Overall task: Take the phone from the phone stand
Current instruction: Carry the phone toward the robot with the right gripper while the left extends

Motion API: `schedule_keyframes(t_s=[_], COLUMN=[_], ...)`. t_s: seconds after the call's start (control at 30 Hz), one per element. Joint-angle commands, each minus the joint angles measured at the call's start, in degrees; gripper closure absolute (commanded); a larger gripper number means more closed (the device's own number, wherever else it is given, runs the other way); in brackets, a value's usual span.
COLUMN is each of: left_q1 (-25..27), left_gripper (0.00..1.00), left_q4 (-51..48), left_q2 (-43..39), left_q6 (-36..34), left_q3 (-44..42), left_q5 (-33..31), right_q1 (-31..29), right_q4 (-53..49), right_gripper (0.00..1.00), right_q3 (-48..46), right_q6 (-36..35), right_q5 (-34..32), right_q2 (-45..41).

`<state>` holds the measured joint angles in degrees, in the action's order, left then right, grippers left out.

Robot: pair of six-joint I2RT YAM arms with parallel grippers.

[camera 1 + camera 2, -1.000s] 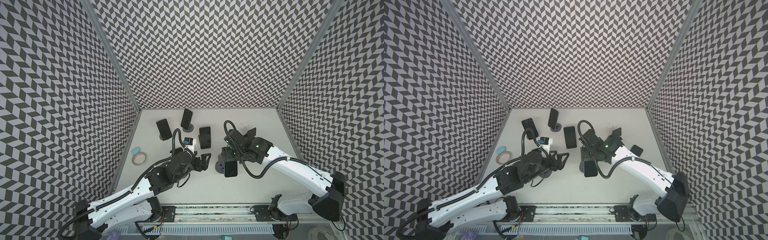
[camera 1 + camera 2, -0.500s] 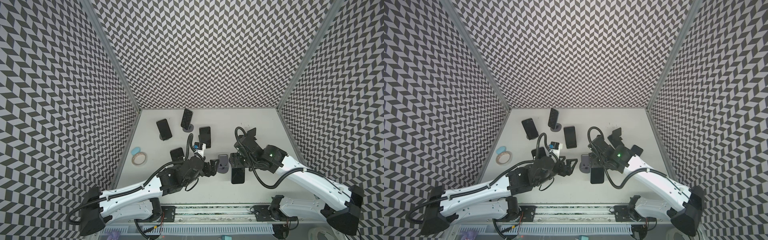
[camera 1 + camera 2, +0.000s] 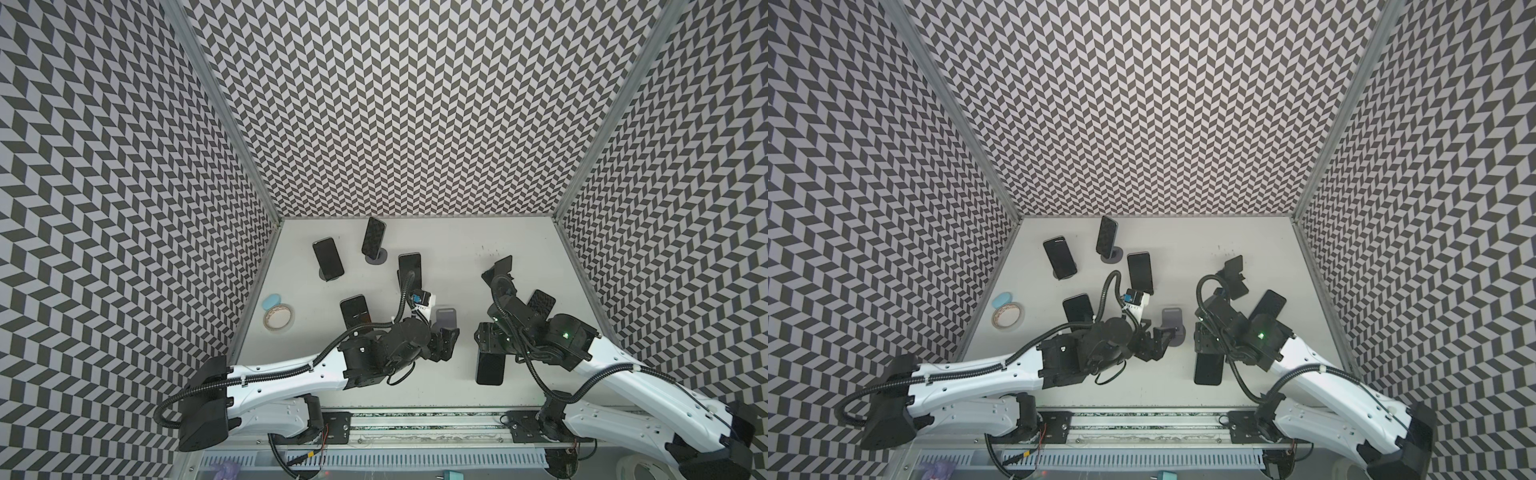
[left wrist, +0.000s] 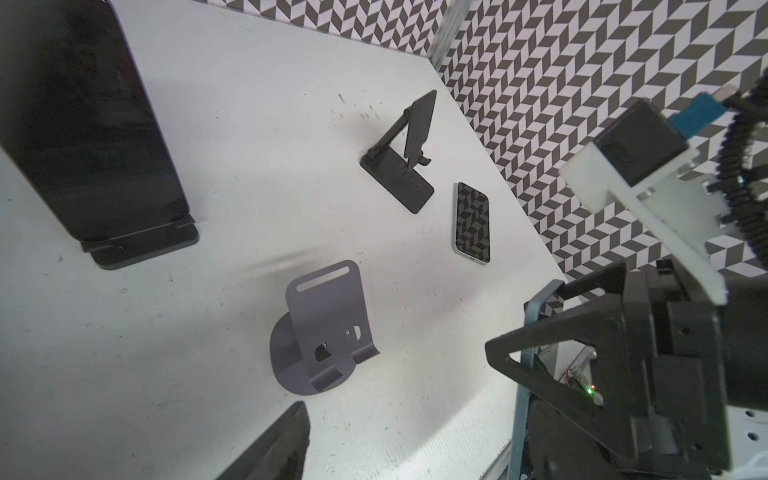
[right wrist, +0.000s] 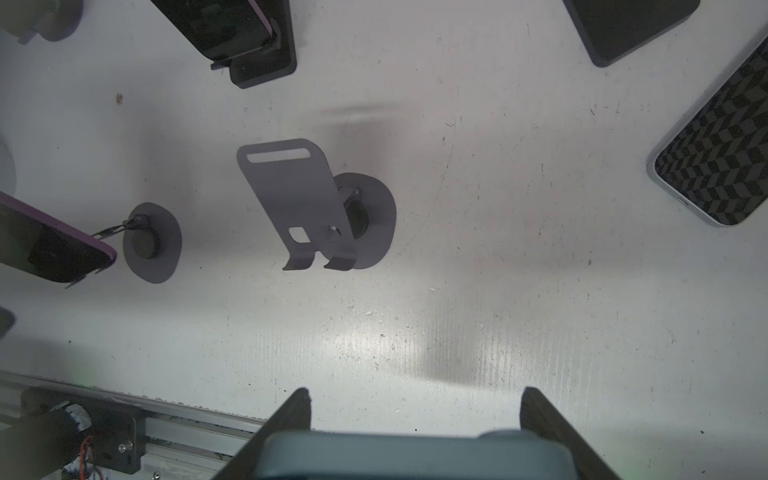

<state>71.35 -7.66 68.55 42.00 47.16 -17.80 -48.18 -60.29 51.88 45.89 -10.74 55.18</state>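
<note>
Grip check, right gripper (image 5: 415, 392) first: clamped across the width of a dark flat phone in a blue-grey case (image 5: 411, 455), tucked well back between both fingers (image 5: 286, 424) and already off its perch. Straight out past those fingertips, empty and apart from the phone: grey sheet-metal phone stand on a round base (image 5: 291, 187), backplate tilted, on the scuffed white table (image 5: 457, 311). Then left gripper (image 4: 395, 376): spread wide, gripping nothing, same stand just ahead of it, nearer to one finger (image 4: 278, 449) than the other.
</note>
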Motion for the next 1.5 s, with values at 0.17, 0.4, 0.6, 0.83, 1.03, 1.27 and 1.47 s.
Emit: schedule_keyframes(t_s=[0.17, 0.4, 0.6, 0.83, 1.03, 1.27, 1.47], left_q1=[1.2, 1.5, 1.6, 1.7, 1.7, 1.7, 1.7], left_gripper=[0.17, 0.17, 0.16, 0.16, 0.16, 0.15, 0.15], left_q4=[0.8, 1.2, 0.9, -0.9, -1.6, -1.6, -2.7], left_q2=[5.1, 8.6, 10.4, 11.5, 11.5, 14.0, 15.8], left_q6=[0.8, 0.5, 0.5, 1.3, 1.2, -0.6, -2.3], left_q3=[4.1, 5.6, 6.5, 6.9, 6.3, 7.4, 8.9], left_q5=[2.7, 4.7, 5.8, 6.1, 5.8, 6.0, 5.7], right_q1=[0.5, 2.2, 4.3, 7.8, 10.7, 13.2, 14.6], right_q4=[2.4, 3.9, 6.5, 9.1, 11.3, 14.6, 15.9], right_gripper=[0.53, 0.52, 0.52, 0.52, 0.52, 0.52, 0.52], right_q3=[-2.4, -4.7, -7.0, -9.4, -10.4, -11.4, -11.9], right_q6=[1.8, 0.9, 0.7, -1.5, -3.0, -3.9, -5.2], right_q5=[-0.4, 1.9, 4.8, 6.7, 7.2, 8.3, 8.7], right_q2=[-0.8, -0.7, -0.6, 0.7, 1.8, 4.8, 7.6])
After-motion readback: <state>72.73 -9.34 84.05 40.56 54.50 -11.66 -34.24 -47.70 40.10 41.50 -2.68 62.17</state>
